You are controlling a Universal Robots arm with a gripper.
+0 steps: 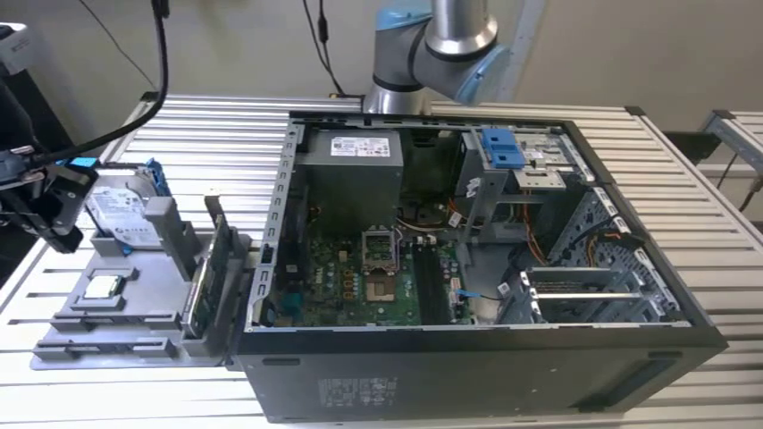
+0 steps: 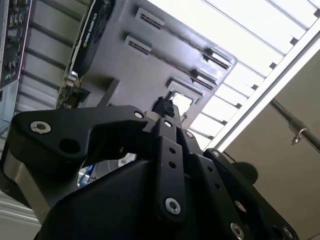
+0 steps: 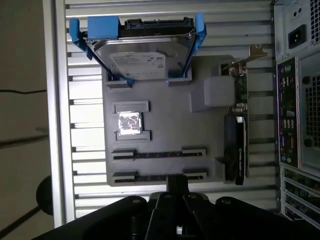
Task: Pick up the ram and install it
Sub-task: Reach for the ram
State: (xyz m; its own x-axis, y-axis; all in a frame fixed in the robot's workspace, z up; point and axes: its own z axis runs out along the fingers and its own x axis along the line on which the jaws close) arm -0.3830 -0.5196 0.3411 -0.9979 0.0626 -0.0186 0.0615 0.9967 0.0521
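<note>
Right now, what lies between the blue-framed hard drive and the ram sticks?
In the first wrist view, the square silver CPU chip sits there, apart from the hard drive and the ram sticks.

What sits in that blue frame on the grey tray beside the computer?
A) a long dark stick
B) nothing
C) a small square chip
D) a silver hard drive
D: in the first wrist view, the silver hard drive lies inside the blue frame at one end of the grey tray.
</note>
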